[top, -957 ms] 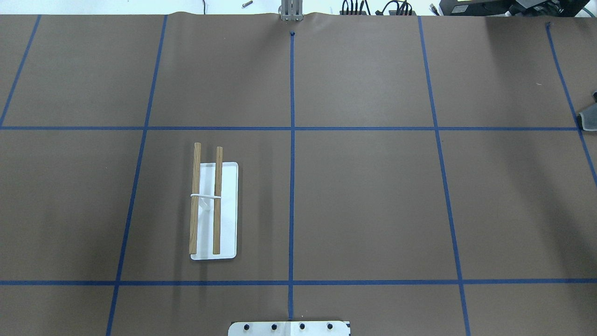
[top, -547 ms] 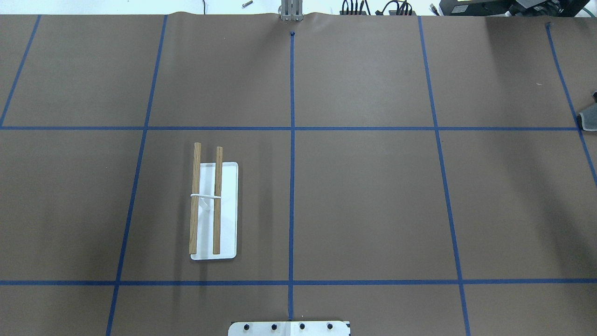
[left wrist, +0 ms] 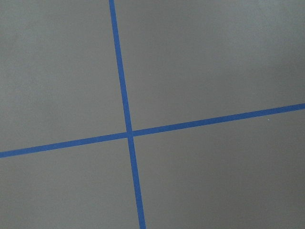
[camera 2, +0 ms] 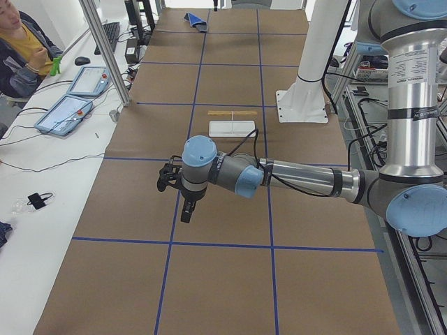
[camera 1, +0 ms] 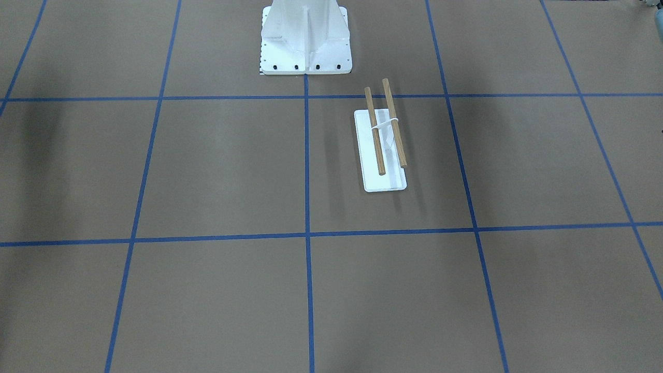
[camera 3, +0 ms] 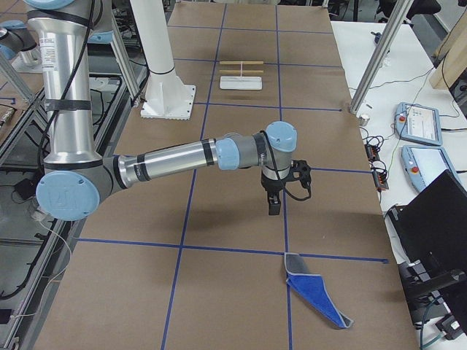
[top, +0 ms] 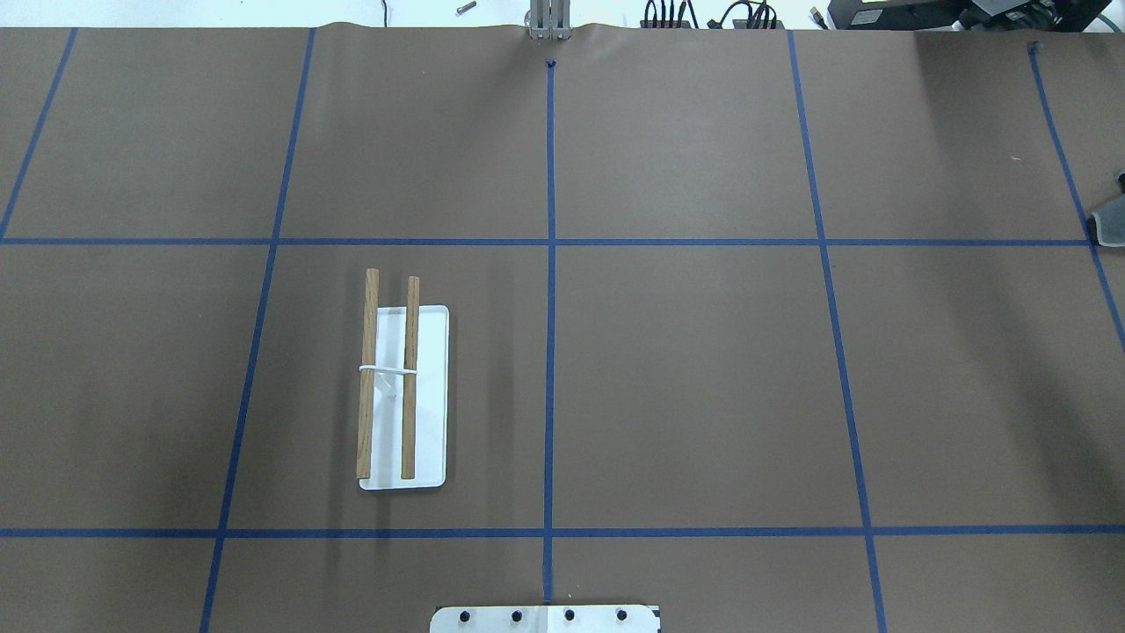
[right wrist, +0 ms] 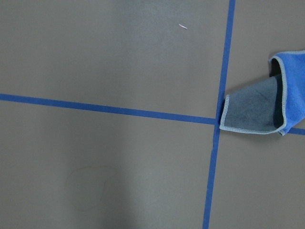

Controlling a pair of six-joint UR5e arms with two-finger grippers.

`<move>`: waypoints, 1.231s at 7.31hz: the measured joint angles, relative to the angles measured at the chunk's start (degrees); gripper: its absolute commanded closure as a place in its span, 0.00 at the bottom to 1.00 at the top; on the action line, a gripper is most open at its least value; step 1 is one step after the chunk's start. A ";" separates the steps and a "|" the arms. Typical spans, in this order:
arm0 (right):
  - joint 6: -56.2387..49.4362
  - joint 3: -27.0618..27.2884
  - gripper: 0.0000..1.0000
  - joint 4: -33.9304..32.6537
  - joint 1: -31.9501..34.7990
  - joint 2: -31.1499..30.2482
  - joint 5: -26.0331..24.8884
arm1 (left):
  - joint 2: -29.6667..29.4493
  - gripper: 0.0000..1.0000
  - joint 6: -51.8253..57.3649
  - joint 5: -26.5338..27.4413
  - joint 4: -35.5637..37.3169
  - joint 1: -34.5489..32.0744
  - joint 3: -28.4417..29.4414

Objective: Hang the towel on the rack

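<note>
A printed label band is seen on the upright tube of the left arm [camera 2: 408,64], but its lettering is too small to be read; the same holds for the band on the right arm [camera 3: 55,48]. The screens of the two pendants [camera 3: 417,120] beside the tabletop [top: 703,396] are likewise too small to be read. The left fingers [camera 2: 186,213] are seen only from the table's end, pointed down above a blue tape line [camera 2: 172,209], and it cannot be told whether they are open or closed. The right fingers [camera 3: 273,206] are also seen only from the side, pointed down over the tabletop, and their state cannot be told either. The towel [camera 3: 314,288] is found lying on the tabletop at the robot's right end, folded over so that its grey underside is shown. In the overhead view only a corner of it [top: 1109,224] is caught at 3 o'clock, the remainder being cut off by the edge. In the right wrist view it [right wrist: 267,107] is also cut off at 3 o'clock. The rack [top: 402,396] is placed at about 8 o'clock from the tabletop's middle, well apart from the towel, with both wooden rods [camera 1: 386,127] bare over the white base plate [camera 1: 386,182]. The white pedestal [camera 1: 305,36] is cut off at 12 o'clock in the front-facing view, and only its bolted edge [top: 545,618] is shown at 6 o'clock from overhead.
</note>
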 measured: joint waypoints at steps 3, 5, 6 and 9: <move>0.16 -22.87 0.12 12.19 -0.07 10.07 -1.86 | -0.13 0.02 0.13 -1.34 -0.18 0.14 0.51; 0.41 -36.03 0.22 20.04 -0.04 14.31 -2.46 | -0.21 0.02 0.05 -1.54 -0.19 0.16 0.54; 0.19 -39.99 0.25 22.28 -0.15 15.03 -3.24 | -0.29 0.02 0.01 -1.56 -0.16 0.16 0.54; -1.16 -47.20 0.36 28.36 -1.65 15.90 -9.31 | -0.57 0.02 -0.04 -1.63 -0.11 0.17 0.82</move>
